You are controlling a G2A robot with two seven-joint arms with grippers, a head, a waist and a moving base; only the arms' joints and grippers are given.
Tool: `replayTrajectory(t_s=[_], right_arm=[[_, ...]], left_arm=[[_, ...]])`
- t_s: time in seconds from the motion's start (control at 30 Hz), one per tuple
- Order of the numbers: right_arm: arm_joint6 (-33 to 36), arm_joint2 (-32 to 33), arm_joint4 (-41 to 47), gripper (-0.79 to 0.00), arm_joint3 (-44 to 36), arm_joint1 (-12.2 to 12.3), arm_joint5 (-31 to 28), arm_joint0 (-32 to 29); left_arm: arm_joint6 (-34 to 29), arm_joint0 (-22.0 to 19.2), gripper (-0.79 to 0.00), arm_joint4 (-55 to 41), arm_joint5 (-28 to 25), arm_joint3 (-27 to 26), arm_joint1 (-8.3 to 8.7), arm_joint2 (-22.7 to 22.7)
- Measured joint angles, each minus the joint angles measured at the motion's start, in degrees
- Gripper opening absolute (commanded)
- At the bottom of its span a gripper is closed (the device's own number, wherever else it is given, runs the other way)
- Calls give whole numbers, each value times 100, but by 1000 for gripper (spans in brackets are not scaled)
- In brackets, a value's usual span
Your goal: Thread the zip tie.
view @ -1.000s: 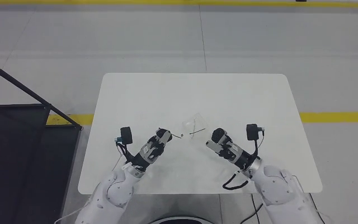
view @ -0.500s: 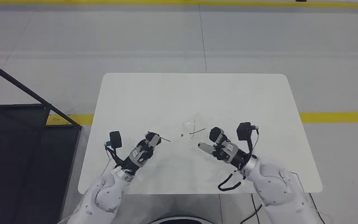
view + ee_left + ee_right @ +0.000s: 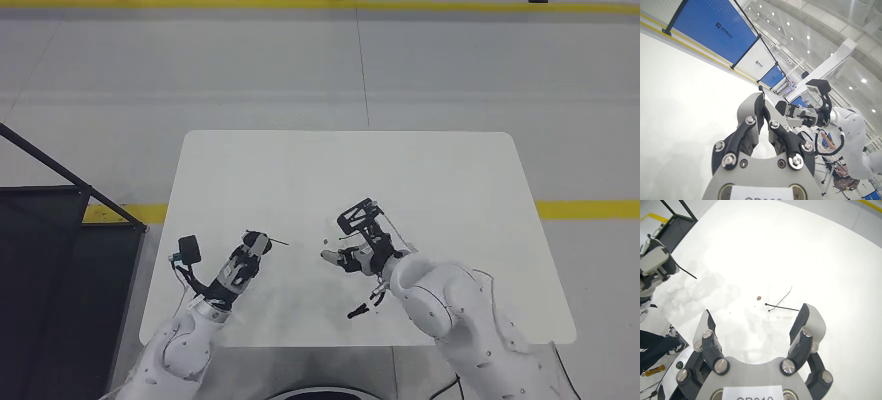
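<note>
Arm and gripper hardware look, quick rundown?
Both arms have glossy white shells; the right arm carries a looping black cable. The left gripper and right gripper: grey base plates, black linkages, silver screws, pale fingers with ribbed black pads, white printed labels.

I'm looking down on a white table point(image 3: 450, 180) with rounded corners, standing on a pale grey floor point(image 3: 300, 70). A yellow floor line point(image 3: 590, 209) shows on either side of it, and I can see another along the far edge. Just off the table's left side stands a black-framed dark panel point(image 3: 40, 260). The left wrist view gives me blue partition panels point(image 3: 711, 36) in black frames, a white pillar point(image 3: 846, 47), and round ceiling lights point(image 3: 808, 37) glowing across a high white ceiling.
</note>
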Motion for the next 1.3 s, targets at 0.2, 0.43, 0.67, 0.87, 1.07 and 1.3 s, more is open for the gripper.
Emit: replayTrajectory(t_s=[0.2, 0.43, 0.67, 0.87, 1.07, 1.3], right_arm=[[-13, 14, 11, 0, -6, 3, -14, -13], [304, -309, -566, 0, 37, -41, -70, 138], [1382, -1010, -950, -105, 347, -290, -51, 1062], [2053, -1353, -474, -403, 1216, -566, -75, 1923], [2011, -1535, -57, -425, 1966, -770, -144, 2338], [1996, -1617, -27, -462, 2423, -880, -241, 2465]], left_arm=[[-13, 5, -785, -10, -2, 1, 1, -7], [-13, 5, -785, -9, -1, 1, 1, -7], [-13, 5, -785, -9, -1, 1, 1, -7], [-13, 5, -785, -9, -1, 1, 1, -7], [-13, 5, -785, -9, -1, 1, 1, -7], [-13, 5, -785, -9, -1, 1, 1, -7]])
